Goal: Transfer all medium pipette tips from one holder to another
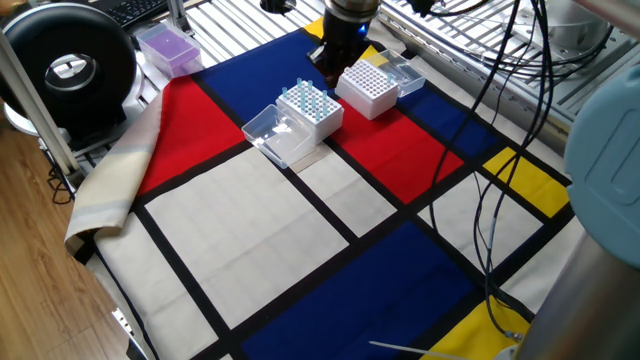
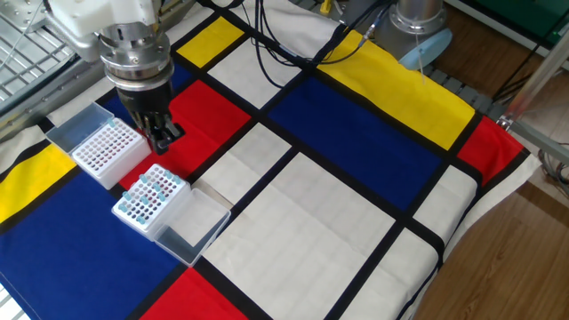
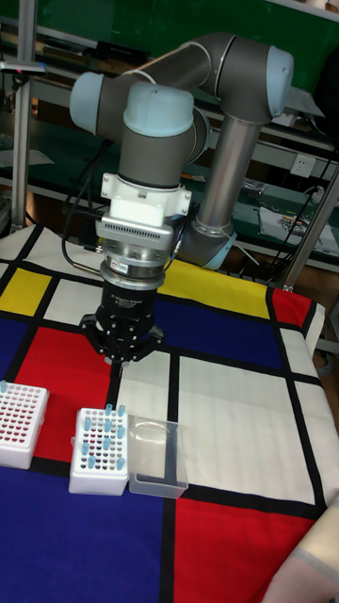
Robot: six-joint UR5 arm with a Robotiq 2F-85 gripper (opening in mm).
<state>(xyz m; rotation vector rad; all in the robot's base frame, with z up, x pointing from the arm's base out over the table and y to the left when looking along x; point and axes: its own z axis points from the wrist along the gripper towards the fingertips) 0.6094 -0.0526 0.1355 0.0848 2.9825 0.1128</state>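
The black three-finger gripper hung fingers-down, seemingly pinched with nothing visible between them, just above and behind the white perforated box where upright pale-blue translucent pipette tips stood.

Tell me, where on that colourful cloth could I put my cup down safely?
The big white square in the cloth's middle lies bare, bordered by black stripes; so does the blue panel beside it. It is crowded around the two white perforated boxes, where the black claw hangs.
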